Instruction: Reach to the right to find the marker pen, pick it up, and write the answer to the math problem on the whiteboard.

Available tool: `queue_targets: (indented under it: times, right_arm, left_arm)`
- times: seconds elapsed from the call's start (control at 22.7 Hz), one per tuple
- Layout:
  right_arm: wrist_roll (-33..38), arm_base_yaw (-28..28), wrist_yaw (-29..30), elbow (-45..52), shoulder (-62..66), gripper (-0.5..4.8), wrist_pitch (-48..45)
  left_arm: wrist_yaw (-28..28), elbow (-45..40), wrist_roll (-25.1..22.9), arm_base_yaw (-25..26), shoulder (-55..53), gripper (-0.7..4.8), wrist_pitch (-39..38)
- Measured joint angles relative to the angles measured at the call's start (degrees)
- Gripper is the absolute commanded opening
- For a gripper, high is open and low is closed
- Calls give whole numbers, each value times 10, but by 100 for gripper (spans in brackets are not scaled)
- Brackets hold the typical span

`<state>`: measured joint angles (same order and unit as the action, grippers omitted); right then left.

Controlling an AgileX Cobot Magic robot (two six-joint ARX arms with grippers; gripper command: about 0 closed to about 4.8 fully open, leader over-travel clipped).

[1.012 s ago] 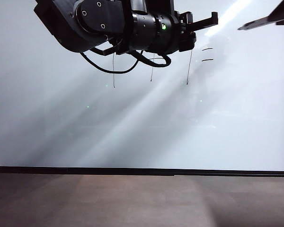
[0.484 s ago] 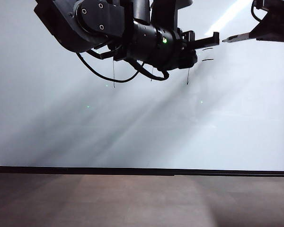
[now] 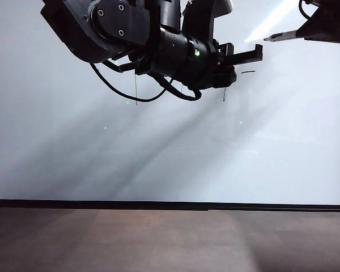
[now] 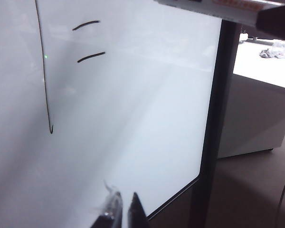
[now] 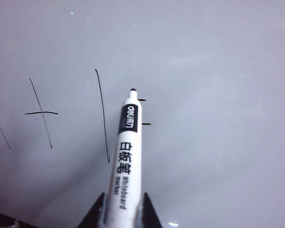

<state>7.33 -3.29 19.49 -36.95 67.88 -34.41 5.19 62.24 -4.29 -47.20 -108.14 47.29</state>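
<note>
My right gripper (image 5: 118, 209) is clamped on the marker pen (image 5: 126, 156), fingers nearly closed around its white barrel, near the whiteboard's (image 3: 170, 158) top right corner. The dark tip points at the board just beside the equals strokes; whether it touches, I cannot tell. The label reads "deli" and "whiteboard marker". The math problem (image 5: 71, 114) reads one plus one. My left gripper (image 4: 119, 211) holds nothing, its tips nearly together, I think.

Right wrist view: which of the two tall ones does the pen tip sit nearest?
The one after the plus sign, just beside the marker pen held in the right hand; the other sits at the frame's edge.
</note>
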Motion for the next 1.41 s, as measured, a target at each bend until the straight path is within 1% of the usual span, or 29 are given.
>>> queue_targets:
  times: [0.44,0.7,1.41]
  right_arm:
    - [-29,2,-11,-7,8,-9,-7]
    - [-29,2,-14,-42,52,-9,-6]
    - [-40,2,-15,-42,74,-9,-27]
  left_arm:
    - [0,0,0,0,0,27,0]
    - [0,0,0,0,0,27,-5]
    - [0,0,0,0,0,27,-5]
